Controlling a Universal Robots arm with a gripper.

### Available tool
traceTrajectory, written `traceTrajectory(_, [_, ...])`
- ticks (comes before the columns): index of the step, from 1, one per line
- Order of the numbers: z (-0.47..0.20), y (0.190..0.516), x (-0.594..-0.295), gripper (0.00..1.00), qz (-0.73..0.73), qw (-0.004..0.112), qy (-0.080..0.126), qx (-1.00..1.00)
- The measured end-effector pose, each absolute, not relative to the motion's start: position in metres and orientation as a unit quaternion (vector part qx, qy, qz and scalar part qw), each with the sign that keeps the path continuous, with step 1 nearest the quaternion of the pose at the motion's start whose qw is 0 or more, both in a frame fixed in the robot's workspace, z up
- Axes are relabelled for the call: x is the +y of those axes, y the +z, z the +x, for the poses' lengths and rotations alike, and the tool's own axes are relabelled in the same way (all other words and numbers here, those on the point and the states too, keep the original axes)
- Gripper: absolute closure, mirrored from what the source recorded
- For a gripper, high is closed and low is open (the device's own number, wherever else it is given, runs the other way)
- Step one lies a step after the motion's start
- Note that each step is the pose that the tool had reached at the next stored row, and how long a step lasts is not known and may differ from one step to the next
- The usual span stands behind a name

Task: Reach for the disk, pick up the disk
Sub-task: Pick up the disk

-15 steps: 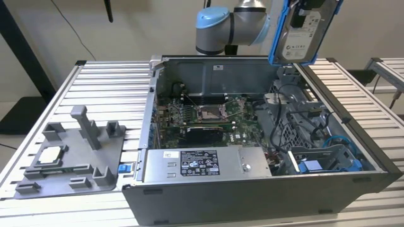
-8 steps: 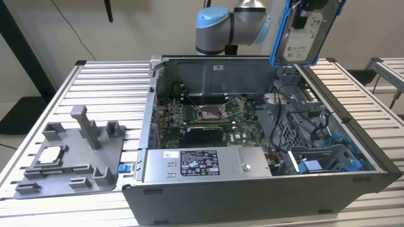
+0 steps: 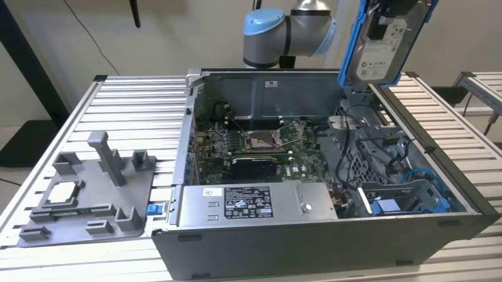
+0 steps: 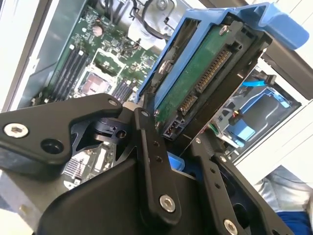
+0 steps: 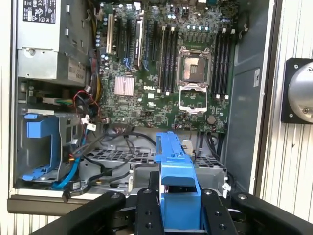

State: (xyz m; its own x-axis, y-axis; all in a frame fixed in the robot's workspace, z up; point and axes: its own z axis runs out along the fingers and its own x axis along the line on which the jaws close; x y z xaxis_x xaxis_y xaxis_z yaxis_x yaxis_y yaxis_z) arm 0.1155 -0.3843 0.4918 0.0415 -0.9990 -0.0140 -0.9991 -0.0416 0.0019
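The gripper (image 4: 168, 142) is clamped on the disk (image 3: 382, 50), one finger on each side. The disk hangs upright, clear above the open computer case (image 3: 314, 247) at the bench's (image 3: 133, 94) far edge.

Even, bright indoor light; soft shadows inside the computer case (image 3: 314, 147); black fingers (image 4: 151, 161) look blurred up close in both wrist views.

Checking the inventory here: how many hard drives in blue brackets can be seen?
1: the disk, held by the gripper above the open computer case. Others may be hidden inside.
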Motion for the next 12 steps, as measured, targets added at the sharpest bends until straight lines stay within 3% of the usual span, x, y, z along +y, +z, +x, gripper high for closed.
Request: traceTrajectory(12, [0.116, 0.492, -0.423, 1.0, -0.721, 0.004, 0.006, 0.693])
